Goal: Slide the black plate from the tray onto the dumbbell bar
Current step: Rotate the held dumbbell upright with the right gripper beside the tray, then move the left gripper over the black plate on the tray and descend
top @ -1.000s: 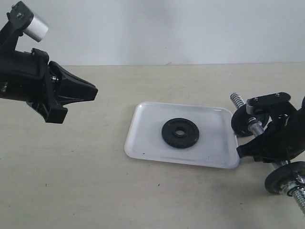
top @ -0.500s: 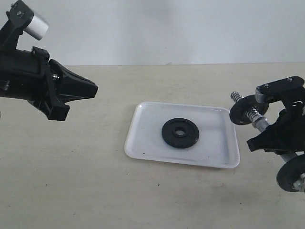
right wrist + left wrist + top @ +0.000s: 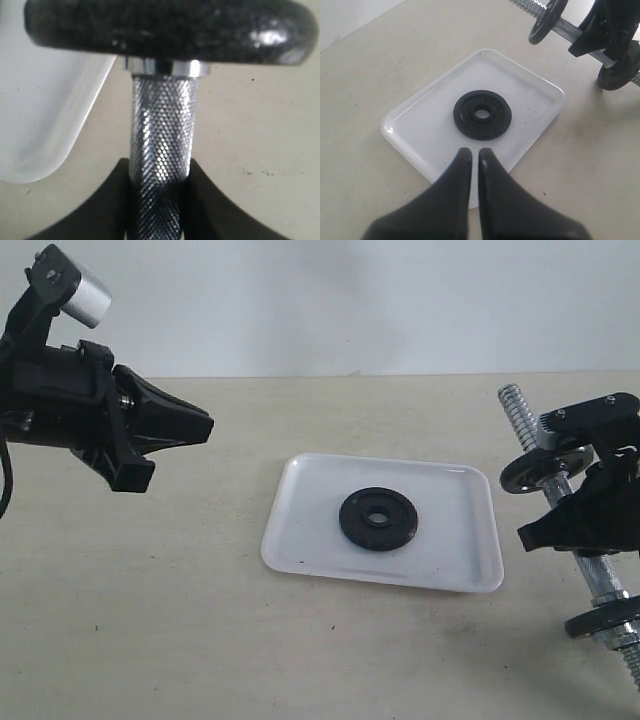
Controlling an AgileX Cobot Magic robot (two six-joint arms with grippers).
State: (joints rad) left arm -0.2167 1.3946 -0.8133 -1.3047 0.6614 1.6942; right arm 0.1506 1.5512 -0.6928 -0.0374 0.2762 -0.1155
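The left claw (image 3: 203, 426), shut and empty, hangs over the worktop (image 3: 180, 630), tips aimed at the plate (image 3: 353, 519). The plate lies flat in the middle of the tray (image 3: 305, 530), ahead of and below those tips. Right of the tray, the right claw (image 3: 159, 170) grips the bar (image 3: 603, 585), which is steeply tilted with its free threaded end up.

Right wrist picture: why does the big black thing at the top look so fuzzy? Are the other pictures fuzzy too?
Right wrist view: the disc on the dumbbell bar sits near the lens, so it blurs, with a white glint; the bar's knurling is sharper. Left wrist view: the black plate and tray look crisp. Exterior view: slightly soft overall.
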